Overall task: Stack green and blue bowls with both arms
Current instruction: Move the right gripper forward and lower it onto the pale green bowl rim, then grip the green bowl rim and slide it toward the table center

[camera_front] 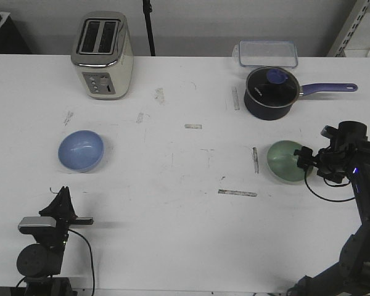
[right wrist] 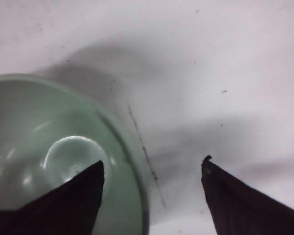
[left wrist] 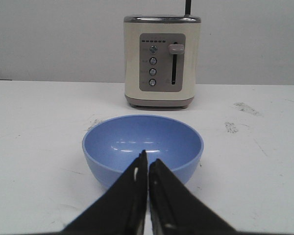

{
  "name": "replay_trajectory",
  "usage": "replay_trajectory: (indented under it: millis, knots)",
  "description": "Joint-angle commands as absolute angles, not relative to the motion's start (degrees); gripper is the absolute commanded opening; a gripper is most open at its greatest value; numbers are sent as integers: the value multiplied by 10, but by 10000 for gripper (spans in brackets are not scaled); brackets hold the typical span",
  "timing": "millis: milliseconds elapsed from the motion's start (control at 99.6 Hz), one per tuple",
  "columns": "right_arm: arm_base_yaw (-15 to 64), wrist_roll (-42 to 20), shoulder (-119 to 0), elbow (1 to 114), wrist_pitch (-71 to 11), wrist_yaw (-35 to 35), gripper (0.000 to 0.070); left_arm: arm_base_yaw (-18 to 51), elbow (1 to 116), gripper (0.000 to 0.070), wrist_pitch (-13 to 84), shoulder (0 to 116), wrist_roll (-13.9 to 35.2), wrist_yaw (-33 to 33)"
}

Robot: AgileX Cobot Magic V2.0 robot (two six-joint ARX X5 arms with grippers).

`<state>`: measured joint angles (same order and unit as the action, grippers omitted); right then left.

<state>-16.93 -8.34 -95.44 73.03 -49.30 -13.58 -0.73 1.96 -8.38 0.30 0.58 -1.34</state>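
Note:
The blue bowl (camera_front: 80, 150) sits upright on the left of the white table, empty. My left gripper (camera_front: 63, 192) is nearer the front edge, short of the bowl and not touching it. In the left wrist view the gripper (left wrist: 148, 159) is shut with nothing held, and the blue bowl (left wrist: 143, 142) lies just beyond its tips. The green bowl (camera_front: 286, 161) rests on the right of the table. My right gripper (camera_front: 304, 158) hovers open at its right rim. In the right wrist view the gripper (right wrist: 153, 161) straddles that rim, one finger over the inside of the green bowl (right wrist: 39, 122) and the other outside it.
A cream toaster (camera_front: 103, 55) stands at the back left. At the back right are a dark saucepan (camera_front: 270, 92) with a purple handle and a clear plastic container (camera_front: 267, 53). Short tape strips and scuffs mark the table (camera_front: 191, 185).

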Motion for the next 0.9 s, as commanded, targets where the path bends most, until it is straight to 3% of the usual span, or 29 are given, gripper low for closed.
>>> replay_trajectory:
  millis: [0, 70, 241, 411, 893]
  knots:
    - [-170, -76, -969, 743, -486, -138, 397, -8, 7, 1, -91, 2, 7, -13]
    - [-168, -76, -972, 743, -482, -138, 354, -8, 7, 1, -91, 2, 7, -13]
    - [-165, -76, -973, 743, -477, -137, 121, -8, 7, 1, -91, 2, 7, -13]
    - [-164, -77, -972, 743, -478, -137, 14, -8, 7, 1, -91, 2, 7, -13]
    - [-147, -115, -896, 743, -477, -138, 10, -8, 7, 1, -91, 2, 7, -13]
